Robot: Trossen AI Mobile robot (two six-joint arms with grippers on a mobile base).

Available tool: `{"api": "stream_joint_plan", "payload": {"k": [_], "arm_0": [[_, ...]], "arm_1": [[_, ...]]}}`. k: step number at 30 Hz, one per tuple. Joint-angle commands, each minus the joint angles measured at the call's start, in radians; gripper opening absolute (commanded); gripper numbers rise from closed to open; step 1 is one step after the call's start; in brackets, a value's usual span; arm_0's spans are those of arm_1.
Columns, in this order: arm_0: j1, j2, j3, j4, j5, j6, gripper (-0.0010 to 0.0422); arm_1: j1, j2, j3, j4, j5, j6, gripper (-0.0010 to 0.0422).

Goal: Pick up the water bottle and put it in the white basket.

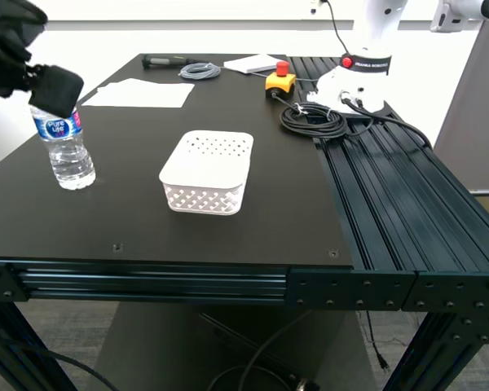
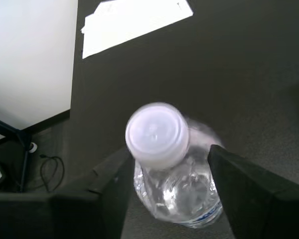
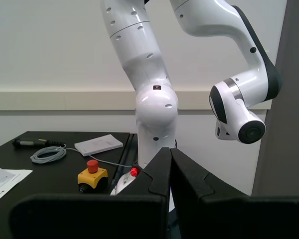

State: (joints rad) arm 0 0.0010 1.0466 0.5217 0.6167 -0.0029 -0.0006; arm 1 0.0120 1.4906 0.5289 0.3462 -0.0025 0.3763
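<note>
White basket [image 1: 207,171]: mid-tabletop [image 1: 147,220], apparently empty. Water bottle [image 1: 65,149]: upright at the exterior view's left, my first hand [image 2: 169,174] apart around its neck. My second hand [image 3: 169,172]: fingers together.

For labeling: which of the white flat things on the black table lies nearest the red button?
The thin white booklet at the far edge, just beside the yellow box with red button; the white paper sheets lie farther away.

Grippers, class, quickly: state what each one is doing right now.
My first gripper: jaws open on either side of the water bottle, just below its cap; no grip visible yet.
My second gripper: jaws shut, holding nothing.
</note>
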Motion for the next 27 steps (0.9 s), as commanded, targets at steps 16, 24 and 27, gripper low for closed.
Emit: {"api": "stream_joint_plan", "payload": {"k": [16, 24, 27], "arm_0": [[0.000, 0.000, 0.002, 0.003, 0.000, 0.000, 0.0001], [0.000, 0.000, 0.002, 0.002, 0.000, 0.000, 0.0001], [0.000, 0.000, 0.002, 0.002, 0.000, 0.000, 0.0001]], "arm_1": [[0.019, 0.014, -0.005, -0.023, -0.087, 0.013, 0.0348], [0.026, 0.164, 0.018, 0.031, -0.005, 0.017, 0.0184], [0.026, 0.216, 0.032, 0.022, 0.005, 0.016, 0.0081]]}}
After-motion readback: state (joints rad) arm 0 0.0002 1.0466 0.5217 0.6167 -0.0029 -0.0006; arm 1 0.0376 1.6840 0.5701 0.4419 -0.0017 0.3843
